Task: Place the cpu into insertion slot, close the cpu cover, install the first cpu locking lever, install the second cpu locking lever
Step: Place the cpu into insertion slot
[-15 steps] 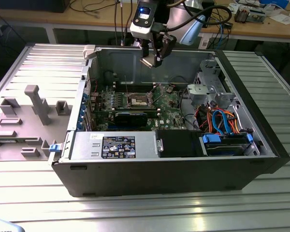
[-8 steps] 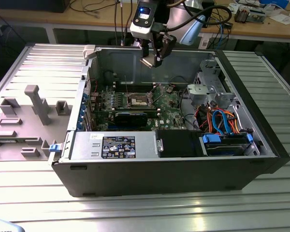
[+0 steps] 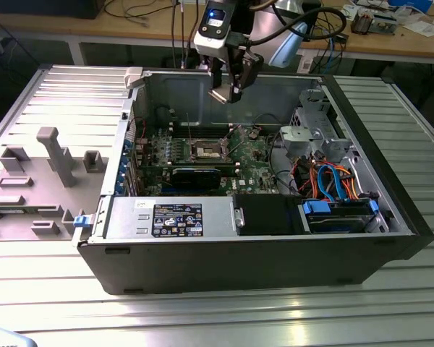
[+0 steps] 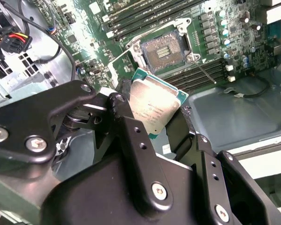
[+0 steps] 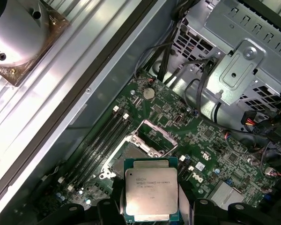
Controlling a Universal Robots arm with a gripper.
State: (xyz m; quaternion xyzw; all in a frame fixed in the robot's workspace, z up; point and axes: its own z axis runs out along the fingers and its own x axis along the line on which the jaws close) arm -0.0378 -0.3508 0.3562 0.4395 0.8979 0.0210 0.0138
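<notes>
My pincer is clenched on the cpu, at about the rim height of the open computer case, above and a little to the side of the insertion slot. The cpu cover stands open. I judge no step is completed yet: placing, closing and locking are all left.

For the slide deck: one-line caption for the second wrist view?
Gripper, jaws shut on the cpu, holds it above the empty insertion slot.

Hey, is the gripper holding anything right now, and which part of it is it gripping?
Yes: the black gripper holds the cpu, a small flat square chip with a dull silver-grey metal top, pinched by two opposite side edges.
</notes>
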